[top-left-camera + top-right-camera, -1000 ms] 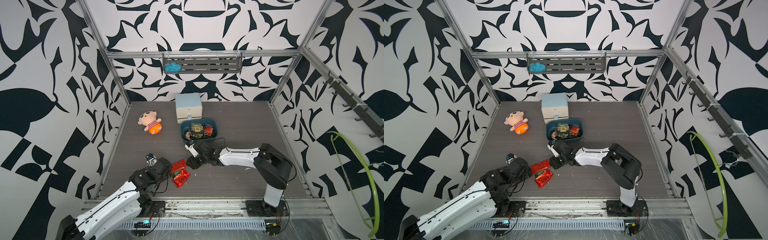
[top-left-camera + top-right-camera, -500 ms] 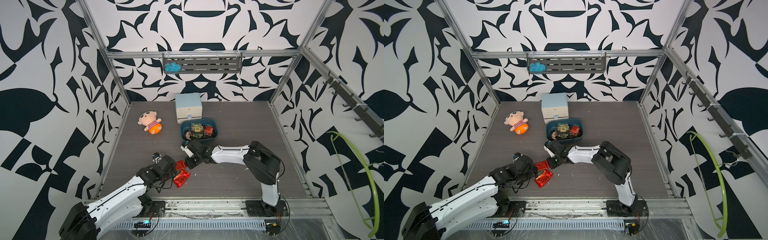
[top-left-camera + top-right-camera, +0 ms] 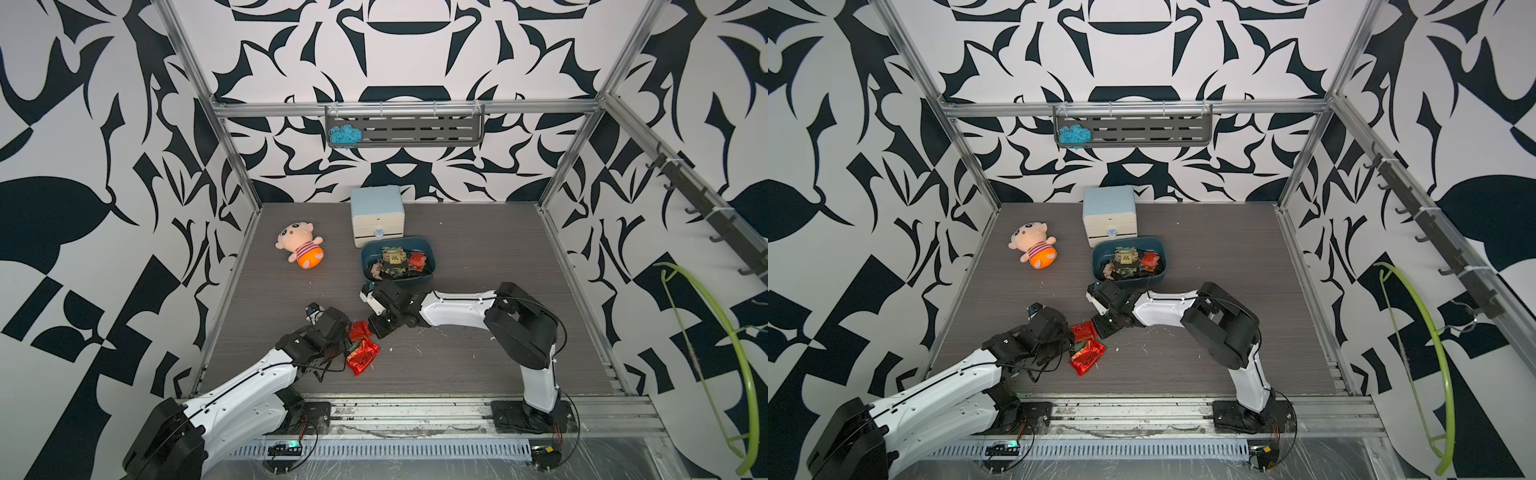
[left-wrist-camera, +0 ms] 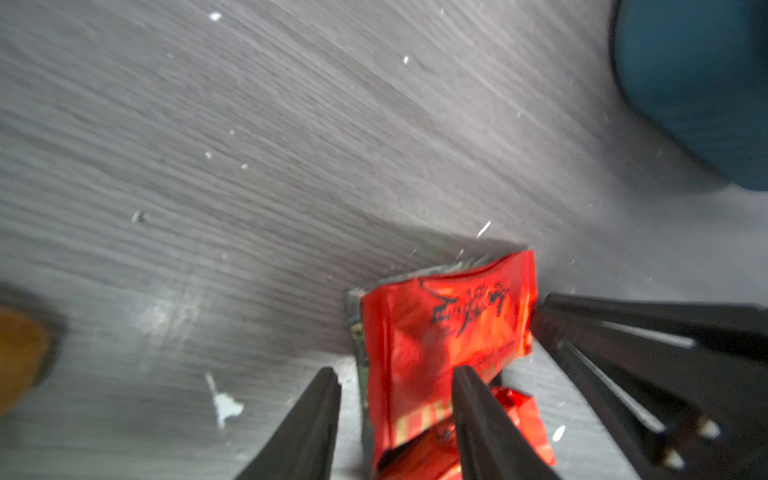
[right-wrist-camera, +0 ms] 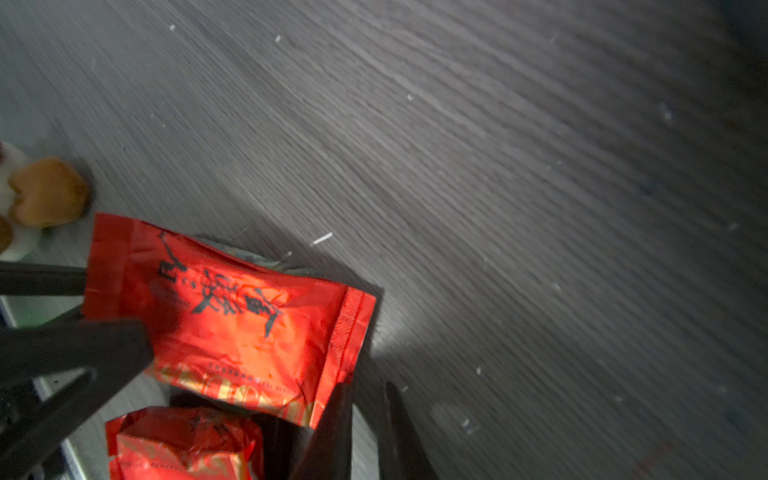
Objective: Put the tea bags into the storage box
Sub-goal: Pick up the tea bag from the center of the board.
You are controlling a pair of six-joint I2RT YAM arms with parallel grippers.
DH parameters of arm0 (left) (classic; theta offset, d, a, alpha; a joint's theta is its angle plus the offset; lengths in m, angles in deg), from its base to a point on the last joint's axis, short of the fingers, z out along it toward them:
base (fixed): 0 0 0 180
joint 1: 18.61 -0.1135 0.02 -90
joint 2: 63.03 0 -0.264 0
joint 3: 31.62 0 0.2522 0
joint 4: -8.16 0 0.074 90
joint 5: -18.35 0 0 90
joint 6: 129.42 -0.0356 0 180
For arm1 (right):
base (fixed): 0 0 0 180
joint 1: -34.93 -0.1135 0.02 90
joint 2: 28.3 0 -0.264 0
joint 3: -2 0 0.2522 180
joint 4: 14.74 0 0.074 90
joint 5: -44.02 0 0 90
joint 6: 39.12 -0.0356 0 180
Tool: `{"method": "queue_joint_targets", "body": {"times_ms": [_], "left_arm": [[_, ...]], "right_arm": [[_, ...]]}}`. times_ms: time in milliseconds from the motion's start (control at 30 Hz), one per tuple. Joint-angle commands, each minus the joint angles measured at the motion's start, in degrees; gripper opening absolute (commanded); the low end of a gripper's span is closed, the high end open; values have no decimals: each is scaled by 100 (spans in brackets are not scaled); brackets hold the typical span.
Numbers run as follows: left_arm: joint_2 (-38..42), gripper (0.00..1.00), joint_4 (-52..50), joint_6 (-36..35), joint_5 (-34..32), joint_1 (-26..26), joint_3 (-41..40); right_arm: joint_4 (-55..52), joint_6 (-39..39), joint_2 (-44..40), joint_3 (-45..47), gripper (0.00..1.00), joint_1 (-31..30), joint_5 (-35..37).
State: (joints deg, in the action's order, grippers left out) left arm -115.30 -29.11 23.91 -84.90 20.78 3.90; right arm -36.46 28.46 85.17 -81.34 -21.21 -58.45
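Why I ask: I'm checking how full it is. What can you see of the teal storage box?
The storage box is a shallow dark teal tray, plastic by its look, rectangular with rounded corners and no lid. It sits flat on the grey table, in front of the pale blue drawer cabinet; whether they touch cannot be told. A heap of tea bags lies inside, mostly dark patterned, with a red one among them.

Top views overlook everything; close wrist views share two red tea bags.
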Motion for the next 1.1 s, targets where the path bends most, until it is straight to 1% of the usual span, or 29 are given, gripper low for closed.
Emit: {"method": "queue_joint_targets", "body": {"times_ms": [0,133,200,467,700,833,900,967,1067], "left_arm": [[-45,44,384,-166,152,-137,-93],[-94,33,472,-245,265,-239,-41],[-99,30,513,-268,282,-249,-29],[-13,0,609,-308,419,-272,46],[129,0,441,-353,485,-270,197],[156,0,334,-459,539,-275,287],[188,0,201,-504,507,-269,384],[243,0,137,-513,504,-267,430],[316,0,131,-558,569,-273,454]], "right_arm": [[-205,46,52,-152,17,-29,17],[-214,57,53,-160,17,-30,29],[-224,70,53,-162,17,-32,28],[-206,94,-8,-126,16,-29,60],[-189,169,-203,-24,17,-29,224],[-56,189,-545,251,18,-34,678],[91,191,-810,464,23,-24,906],[219,195,-1166,716,32,-28,1193],[527,245,-1850,1208,42,-35,1590]]}}
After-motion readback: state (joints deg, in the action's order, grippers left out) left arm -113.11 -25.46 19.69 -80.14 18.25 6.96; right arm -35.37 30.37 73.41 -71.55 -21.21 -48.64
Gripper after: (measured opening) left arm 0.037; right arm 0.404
